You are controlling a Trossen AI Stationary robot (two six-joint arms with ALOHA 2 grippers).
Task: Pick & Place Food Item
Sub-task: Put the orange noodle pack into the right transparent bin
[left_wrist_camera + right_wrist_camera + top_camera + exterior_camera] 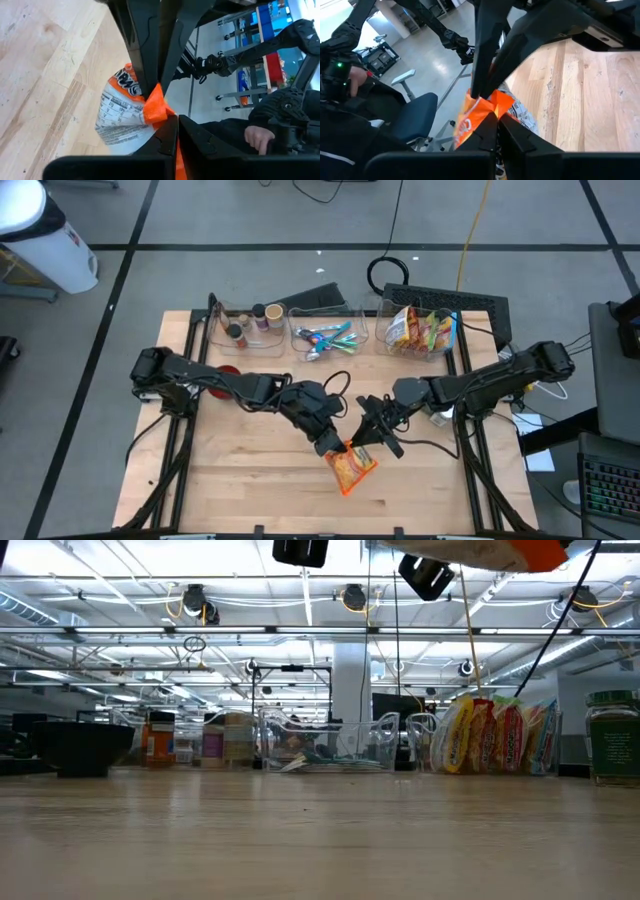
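Wooden surface [250,470], seen from above, clock face centred on it.

Back edge, 11 to 1 o'clock: three clear bins in a row. Left bin [245,325], jars and small bottles. Middle bin [326,336], blue and teal utensils. Right bin [420,332], upright snack packets. Red bowl [83,747] near 10 o'clock, partly under the left arm. Black keyboard [445,302] behind the right bin, off the surface.

Obstructions: both arms cross the middle band and meet just right of centre; cables trail beside each.

Open room: the whole front strip from 4 to 8 o'clock and the left front quarter lie bare; the low view shows bare wood up to the bins.

Snack bag [352,468], orange and white: at about 5 o'clock, lifted clear of the wood, hanging between the two hands.

Left hand [333,446]: clenched on the bag's orange top corner.

Right hand [362,448]: clenched on the same orange edge from the opposite side, fingertips almost meeting the left's.
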